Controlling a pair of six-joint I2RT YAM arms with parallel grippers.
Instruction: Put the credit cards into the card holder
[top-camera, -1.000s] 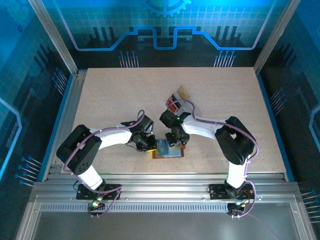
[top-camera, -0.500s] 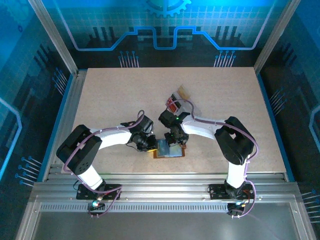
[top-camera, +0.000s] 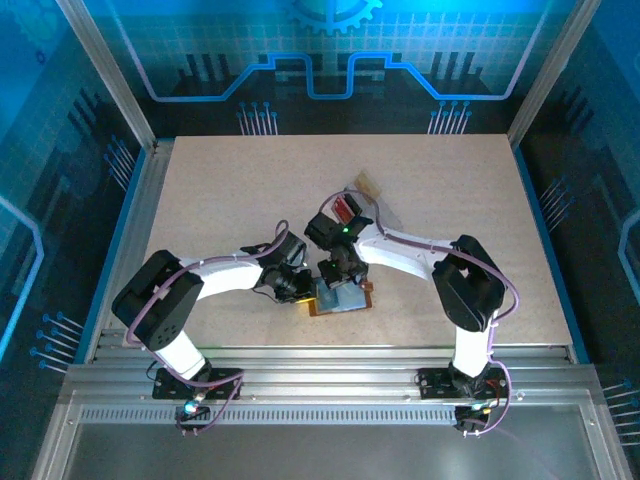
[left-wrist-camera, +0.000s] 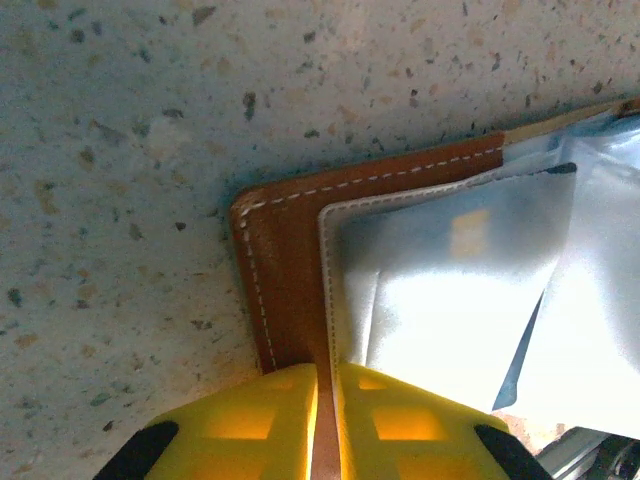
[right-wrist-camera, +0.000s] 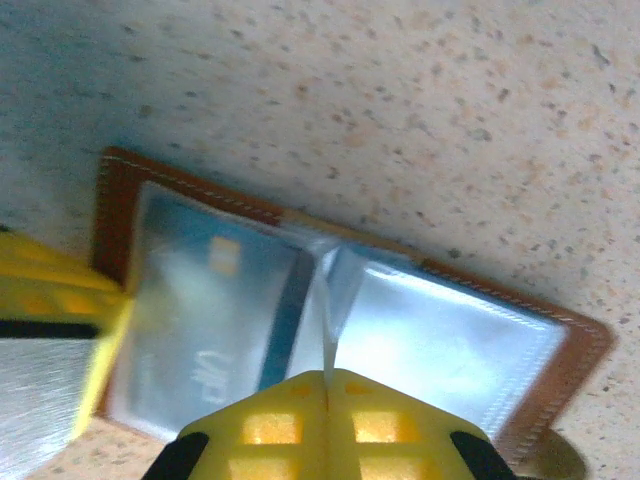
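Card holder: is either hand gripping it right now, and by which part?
Both. The left hand pinches the card holder by its brown leather edge; the right hand is shut on a clear sleeve at the middle fold.

Both arms are built of white shell links between black joint housings; the left arm (top-camera: 215, 272) and the right arm (top-camera: 410, 255) each carry a purple cable (top-camera: 405, 237) looping along the links; a small green light (top-camera: 345, 229) glows on the right arm; the left hand (left-wrist-camera: 322, 385) and right hand (right-wrist-camera: 328, 390) have bright yellow fingers (left-wrist-camera: 265, 420) moulded with square recesses, black behind.
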